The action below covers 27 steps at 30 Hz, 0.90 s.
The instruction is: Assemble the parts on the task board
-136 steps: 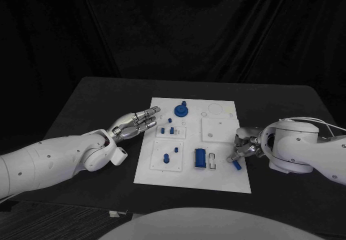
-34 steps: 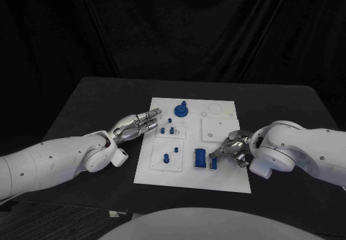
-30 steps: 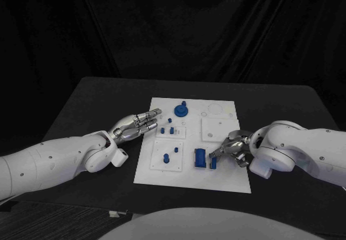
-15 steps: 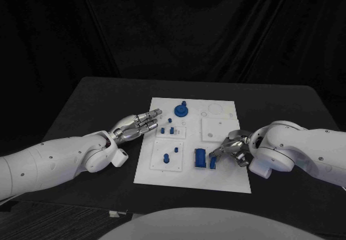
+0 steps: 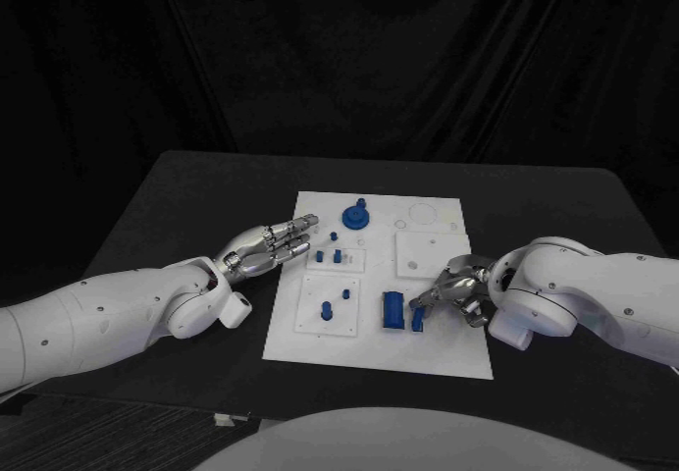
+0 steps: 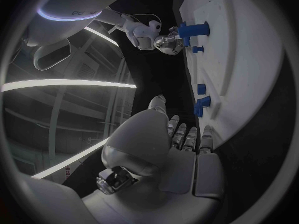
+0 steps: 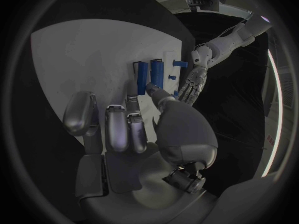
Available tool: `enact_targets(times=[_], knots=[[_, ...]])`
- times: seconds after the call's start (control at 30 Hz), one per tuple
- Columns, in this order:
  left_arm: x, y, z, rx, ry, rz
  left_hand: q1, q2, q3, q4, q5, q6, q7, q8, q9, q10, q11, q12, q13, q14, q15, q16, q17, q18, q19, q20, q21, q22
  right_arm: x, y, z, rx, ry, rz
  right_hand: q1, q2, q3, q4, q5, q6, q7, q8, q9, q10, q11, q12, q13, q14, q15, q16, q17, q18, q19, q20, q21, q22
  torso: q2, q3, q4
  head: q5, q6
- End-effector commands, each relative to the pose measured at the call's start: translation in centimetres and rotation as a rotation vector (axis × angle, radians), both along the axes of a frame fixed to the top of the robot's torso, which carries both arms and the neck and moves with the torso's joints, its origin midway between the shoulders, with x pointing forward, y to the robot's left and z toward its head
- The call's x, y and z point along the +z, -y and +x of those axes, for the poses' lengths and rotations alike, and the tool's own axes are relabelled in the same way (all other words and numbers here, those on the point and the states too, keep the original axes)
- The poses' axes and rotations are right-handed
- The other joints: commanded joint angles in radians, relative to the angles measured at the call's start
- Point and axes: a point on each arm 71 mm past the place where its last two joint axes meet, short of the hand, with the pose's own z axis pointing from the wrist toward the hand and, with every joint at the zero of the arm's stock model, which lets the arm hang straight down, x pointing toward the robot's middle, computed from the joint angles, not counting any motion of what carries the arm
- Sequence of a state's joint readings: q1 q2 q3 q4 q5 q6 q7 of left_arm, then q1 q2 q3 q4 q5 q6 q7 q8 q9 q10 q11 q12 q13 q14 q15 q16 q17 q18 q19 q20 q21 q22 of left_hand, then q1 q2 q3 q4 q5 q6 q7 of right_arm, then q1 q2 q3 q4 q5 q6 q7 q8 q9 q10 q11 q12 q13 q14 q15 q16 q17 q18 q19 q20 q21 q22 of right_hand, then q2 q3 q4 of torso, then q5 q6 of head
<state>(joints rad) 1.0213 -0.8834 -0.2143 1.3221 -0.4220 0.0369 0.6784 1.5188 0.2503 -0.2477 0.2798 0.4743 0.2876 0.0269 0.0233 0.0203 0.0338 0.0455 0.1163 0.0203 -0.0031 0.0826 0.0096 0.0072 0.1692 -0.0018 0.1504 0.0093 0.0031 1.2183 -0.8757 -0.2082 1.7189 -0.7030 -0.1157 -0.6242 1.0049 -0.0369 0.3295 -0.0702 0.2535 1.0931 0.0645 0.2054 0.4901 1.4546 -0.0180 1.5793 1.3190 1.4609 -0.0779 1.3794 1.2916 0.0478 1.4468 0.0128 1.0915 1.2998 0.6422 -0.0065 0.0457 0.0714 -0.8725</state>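
Note:
The white task board (image 5: 371,339) lies mid-table. My right hand (image 5: 450,294) hovers over its right side, fingers curled. Its thumb tip touches the end of a narrow blue piece (image 5: 419,320) that lies beside a larger blue block (image 5: 392,310). In the right wrist view the two blue bars (image 7: 142,77) (image 7: 156,73) lie side by side just past the thumb (image 7: 156,92). My left hand (image 5: 269,243) floats open at the board's left edge, fingers straight, holding nothing. A blue knob (image 5: 354,215) and small blue pegs (image 5: 334,257) (image 5: 327,312) stand on the board.
Black table (image 5: 184,196) surrounds the board, with free room on both sides. In the left wrist view the board (image 6: 236,59) curves past my left hand (image 6: 181,149), with blue pegs (image 6: 194,31) (image 6: 201,106) standing on it.
Since 4.5 s ago my right hand has moved left onto the board with the narrow blue piece, which now lies beside the blue block. Over the last second nothing visibly moved.

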Motion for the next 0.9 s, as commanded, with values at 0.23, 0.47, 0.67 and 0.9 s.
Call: enact_targets(times=[0.23, 0.47, 0.67, 0.9], knots=[[0.39, 0.17, -0.11, -0.019, 0.04, -0.051, 0.022, -0.005, 0.023, -0.001, 0.018, -0.002, 0.001, 0.011, 0.014, -0.004, 0.011, 0.014, 0.002, 0.003, 0.012, -0.01, -0.007, -0.043, 0.002, -0.001, -0.009, -0.003, -0.18, -0.26, -0.2, 0.014, 0.0, -0.013, 0.011, -0.003, -0.014, -0.007, -0.027, -0.041, -0.011, -0.006, -0.027, 0.116, -0.007, -0.008, 0.252, 0.053, -0.01, -0.004, -0.004, 0.048, -0.005, 0.009, -0.022, 0.142, 0.001, 0.0001, 0.0003, -0.001, 0.0], [0.33, 0.2, -0.12, -0.021, 0.035, -0.051, 0.023, -0.005, 0.024, -0.001, 0.019, -0.002, 0.002, 0.011, 0.014, -0.004, 0.01, 0.014, 0.002, 0.003, 0.014, -0.01, -0.007, -0.044, 0.002, -0.001, -0.009, -0.003, -0.22, -0.37, -0.23, 0.018, 0.002, -0.014, 0.017, -0.01, -0.029, -0.005, -0.045, -0.044, -0.008, -0.003, -0.027, 0.116, -0.004, -0.008, 0.252, 0.053, -0.008, -0.003, -0.003, 0.048, -0.005, 0.01, -0.022, 0.142, 0.0, 0.0002, 0.0001, 0.001, 0.0], [0.24, 0.2, -0.15, -0.023, 0.03, -0.05, 0.024, -0.004, 0.025, -0.002, 0.02, -0.002, 0.003, 0.011, 0.014, -0.004, 0.01, 0.014, 0.002, 0.003, 0.016, -0.01, -0.007, -0.045, 0.002, 0.0, -0.009, -0.003, -0.24, -0.39, -0.23, 0.017, 0.003, -0.014, 0.017, -0.011, -0.037, 0.0, -0.058, -0.044, -0.008, -0.001, -0.026, 0.116, -0.004, -0.008, 0.252, 0.053, -0.008, -0.001, 0.0, 0.048, -0.005, 0.011, -0.023, 0.142, 0.0, -0.0001, -0.0001, 0.002, 0.0], [0.04, 0.18, -0.25, -0.025, 0.022, -0.049, 0.027, -0.004, 0.028, -0.004, 0.021, -0.001, 0.011, 0.012, 0.014, -0.004, 0.006, 0.013, 0.002, 0.003, 0.02, -0.01, -0.007, -0.048, 0.002, 0.001, -0.009, -0.003, -0.25, -0.4, -0.24, 0.017, 0.003, -0.013, 0.015, -0.012, -0.051, 0.012, -0.074, -0.037, -0.01, 0.011, -0.022, 0.116, -0.005, -0.008, 0.252, 0.053, -0.008, 0.001, 0.003, 0.048, -0.006, 0.011, -0.023, 0.142, 0.0, 0.0002, 0.0002, 0.001, 0.0]])
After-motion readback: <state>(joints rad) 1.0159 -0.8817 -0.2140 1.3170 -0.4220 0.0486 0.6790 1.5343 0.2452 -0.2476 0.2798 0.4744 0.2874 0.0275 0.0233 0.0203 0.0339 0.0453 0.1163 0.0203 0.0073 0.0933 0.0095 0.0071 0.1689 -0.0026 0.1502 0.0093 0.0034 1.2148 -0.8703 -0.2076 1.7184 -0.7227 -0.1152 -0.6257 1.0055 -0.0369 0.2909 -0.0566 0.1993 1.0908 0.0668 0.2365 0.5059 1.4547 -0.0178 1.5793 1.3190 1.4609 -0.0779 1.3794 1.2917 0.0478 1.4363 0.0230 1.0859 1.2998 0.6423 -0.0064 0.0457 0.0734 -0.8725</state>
